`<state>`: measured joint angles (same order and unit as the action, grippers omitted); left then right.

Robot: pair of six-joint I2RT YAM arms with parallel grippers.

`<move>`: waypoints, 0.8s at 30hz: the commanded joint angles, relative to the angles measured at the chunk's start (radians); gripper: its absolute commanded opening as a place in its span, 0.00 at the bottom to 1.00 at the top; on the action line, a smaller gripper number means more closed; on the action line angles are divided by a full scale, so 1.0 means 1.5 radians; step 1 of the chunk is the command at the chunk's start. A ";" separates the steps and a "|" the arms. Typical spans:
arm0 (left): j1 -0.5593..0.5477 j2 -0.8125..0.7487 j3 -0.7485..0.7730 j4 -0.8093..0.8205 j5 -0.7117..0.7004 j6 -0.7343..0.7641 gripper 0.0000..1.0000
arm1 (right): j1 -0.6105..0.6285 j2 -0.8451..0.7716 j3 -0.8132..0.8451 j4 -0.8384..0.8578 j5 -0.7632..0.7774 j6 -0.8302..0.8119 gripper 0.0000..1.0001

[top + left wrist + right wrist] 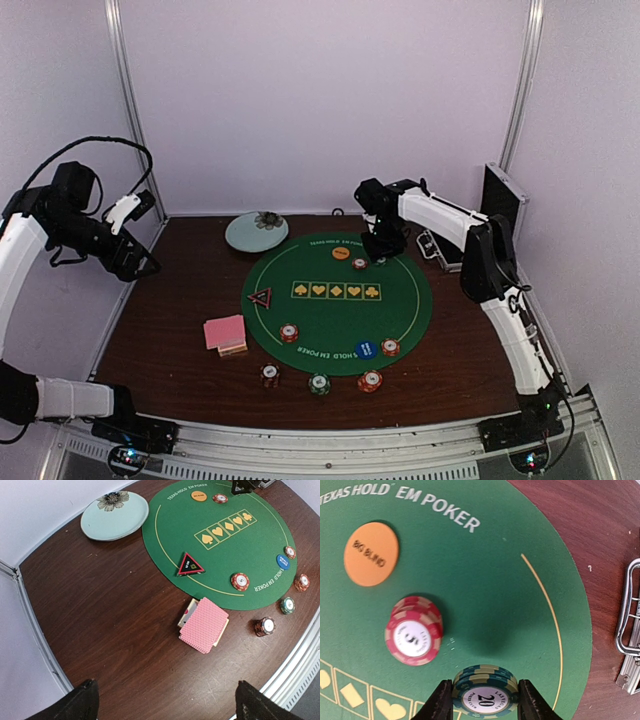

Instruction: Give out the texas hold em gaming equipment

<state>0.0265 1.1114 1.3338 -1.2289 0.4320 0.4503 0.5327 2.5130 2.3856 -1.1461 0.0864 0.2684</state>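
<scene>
My right gripper (485, 701) is shut on a small stack of green poker chips (485, 690), held just above the far side of the green poker mat (500, 580). Beside it on the mat sit a red chip stack (413, 630) and the orange disc button (371, 553). My left gripper (167, 702) hangs open and empty, high over the table's left side. Below it lie the pink-backed cards (204, 625). The triangle marker (190, 565) and blue button (283, 562) rest on the mat.
Chip stacks sit at the mat's near edge (289, 333) (390, 347) and on the wood in front (270, 375) (319, 384) (370, 381). A pale blue-green plate (256, 231) lies at the back left. The open metal case (500, 205) stands at the back right.
</scene>
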 commanded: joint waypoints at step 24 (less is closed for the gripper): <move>0.004 0.025 -0.003 0.016 0.016 0.015 0.98 | -0.027 0.056 0.051 0.014 -0.063 0.031 0.63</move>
<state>0.0265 1.1519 1.3334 -1.2282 0.4385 0.4572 0.4938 2.5942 2.4329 -1.1160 -0.0132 0.3069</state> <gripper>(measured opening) 0.976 0.550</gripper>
